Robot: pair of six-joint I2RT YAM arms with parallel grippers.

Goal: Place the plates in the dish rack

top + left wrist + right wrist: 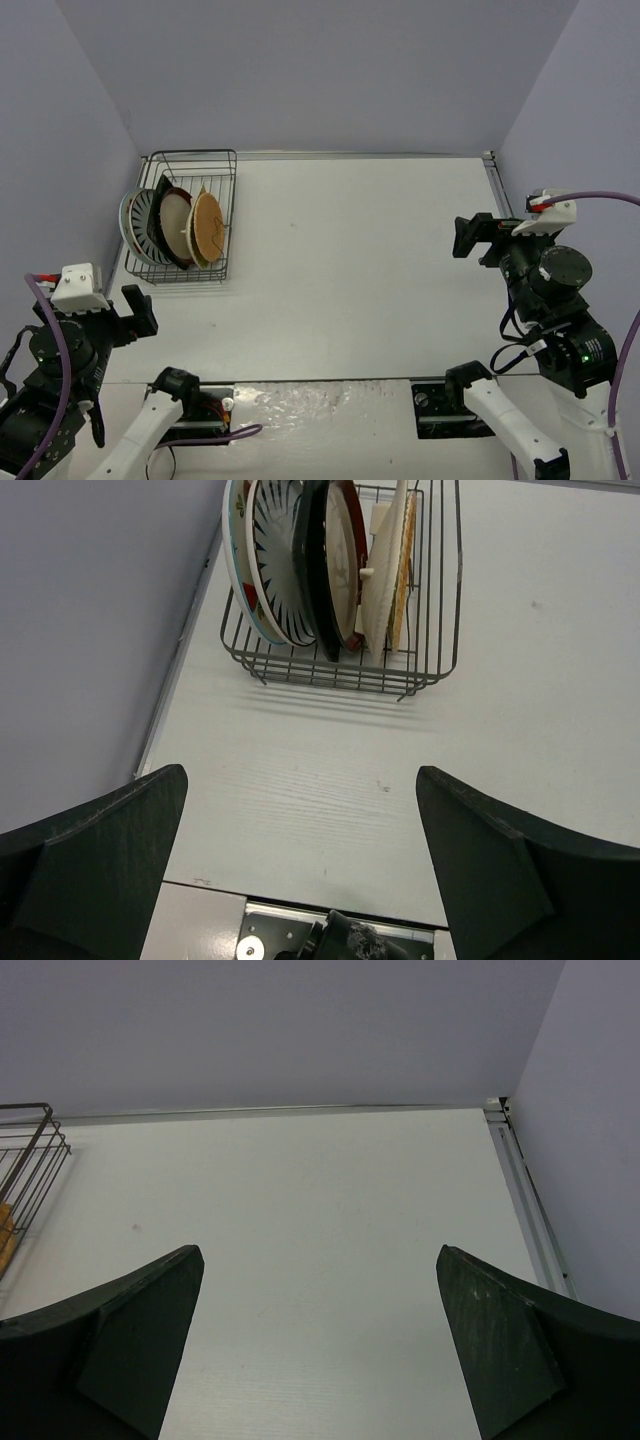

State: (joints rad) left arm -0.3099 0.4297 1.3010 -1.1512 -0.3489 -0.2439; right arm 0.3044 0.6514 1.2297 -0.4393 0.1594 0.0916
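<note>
Looking over the white table (350, 270), we see no plate lying on it: the mixed patterned plates (165, 228) stand on edge inside the black wire dish rack (195, 152) at its far left corner. Our left gripper (300, 810) and right gripper (320, 1290) both gape wide and empty, so we judge the loading finished.

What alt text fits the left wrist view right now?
A black thin-wire rectangular dish rack holds several patterned plates standing on edge, on a white table beside a lilac wall. In the foreground the left arm's black pincer is open and empty, short of the rack.
</note>
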